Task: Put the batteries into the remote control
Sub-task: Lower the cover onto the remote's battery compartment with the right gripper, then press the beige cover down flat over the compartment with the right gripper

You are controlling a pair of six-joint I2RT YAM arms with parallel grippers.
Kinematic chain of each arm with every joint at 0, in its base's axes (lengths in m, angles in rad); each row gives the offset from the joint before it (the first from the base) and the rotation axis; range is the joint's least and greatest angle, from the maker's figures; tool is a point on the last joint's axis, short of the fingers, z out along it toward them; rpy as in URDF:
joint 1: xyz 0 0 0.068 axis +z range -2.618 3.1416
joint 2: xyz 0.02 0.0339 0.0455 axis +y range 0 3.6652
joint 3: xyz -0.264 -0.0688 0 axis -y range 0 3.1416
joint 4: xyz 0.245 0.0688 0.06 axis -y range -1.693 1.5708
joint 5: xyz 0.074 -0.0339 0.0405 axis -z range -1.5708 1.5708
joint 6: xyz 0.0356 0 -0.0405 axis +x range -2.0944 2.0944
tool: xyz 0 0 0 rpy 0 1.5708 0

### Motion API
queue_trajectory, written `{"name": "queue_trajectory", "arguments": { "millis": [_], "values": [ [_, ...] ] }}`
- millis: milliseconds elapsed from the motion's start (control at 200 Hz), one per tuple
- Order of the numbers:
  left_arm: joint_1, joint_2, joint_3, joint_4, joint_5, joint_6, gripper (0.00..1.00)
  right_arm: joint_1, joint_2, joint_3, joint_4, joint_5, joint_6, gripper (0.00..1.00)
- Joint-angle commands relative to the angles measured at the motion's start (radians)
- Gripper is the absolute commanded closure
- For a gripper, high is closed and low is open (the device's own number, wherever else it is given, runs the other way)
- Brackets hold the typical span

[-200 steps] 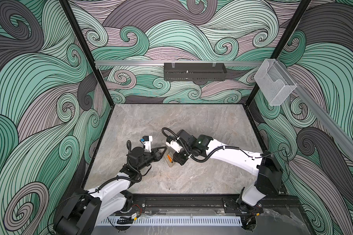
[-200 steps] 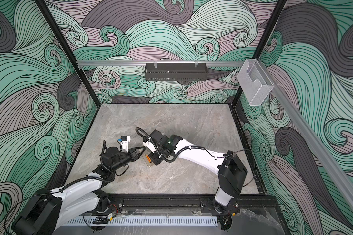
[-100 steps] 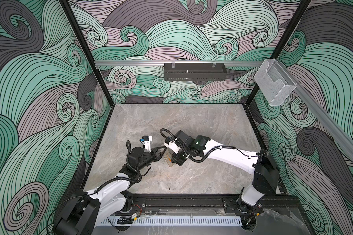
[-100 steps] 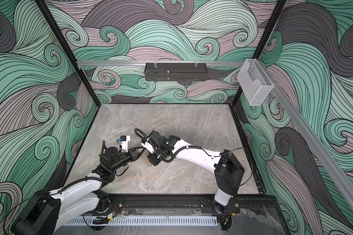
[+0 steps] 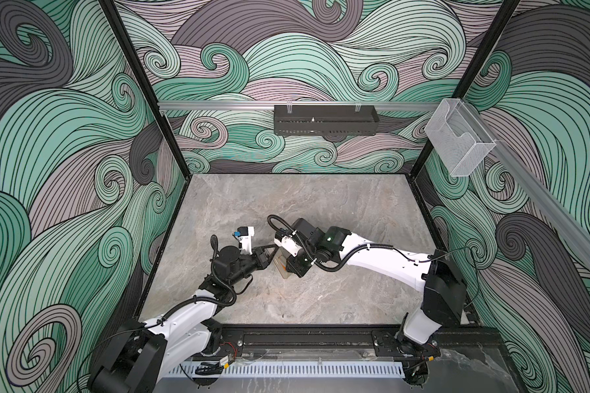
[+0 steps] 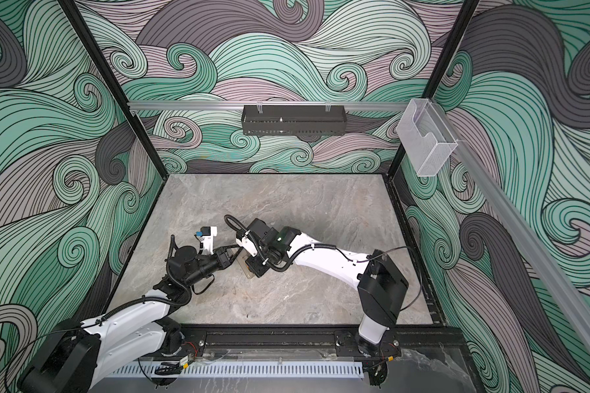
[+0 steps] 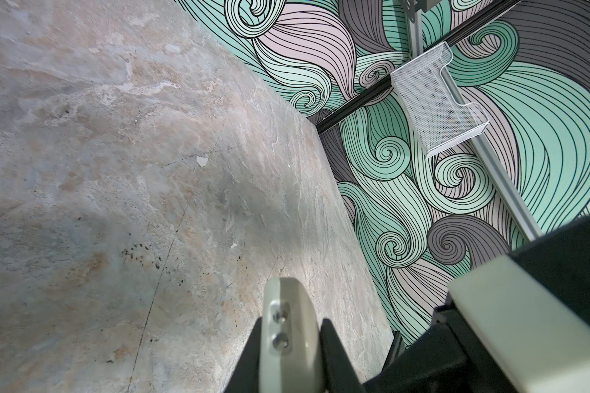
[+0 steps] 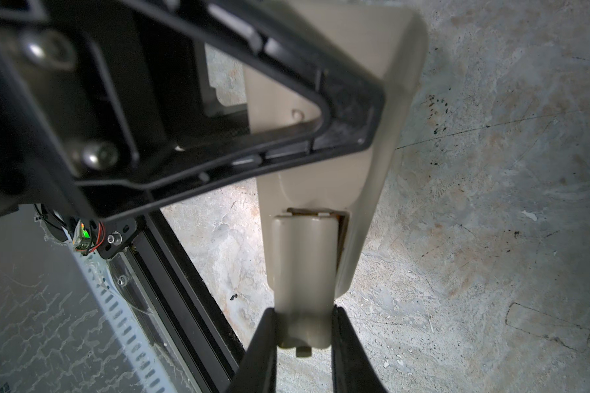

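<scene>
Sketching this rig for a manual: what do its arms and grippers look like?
The left arm and right arm have white shells, black joints and looped black cables. The left gripper and right gripper have black, tapering fingers.

Batteries (image 8: 344,231) mostly hidden behind cover (image 8: 304,272); blurred left gripper (image 8: 361,115) covers remote control (image 8: 321,183) end.
</scene>
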Motion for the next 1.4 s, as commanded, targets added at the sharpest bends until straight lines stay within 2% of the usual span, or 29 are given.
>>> {"name": "queue_trajectory", "arguments": {
  "millis": [0,866,1391],
  "values": [
    [0.001,-0.015,0.030,0.031,-0.005,0.010,1.00,0.008,0.017,0.015,0.000,0.001,0.012,0.89],
    [0.001,-0.022,0.028,0.033,-0.002,0.007,1.00,0.009,0.009,0.000,0.004,0.047,0.022,0.92],
    [0.000,-0.003,0.033,0.050,0.010,0.004,1.00,0.009,0.034,0.022,0.004,0.026,0.011,0.91]
  ]
}}
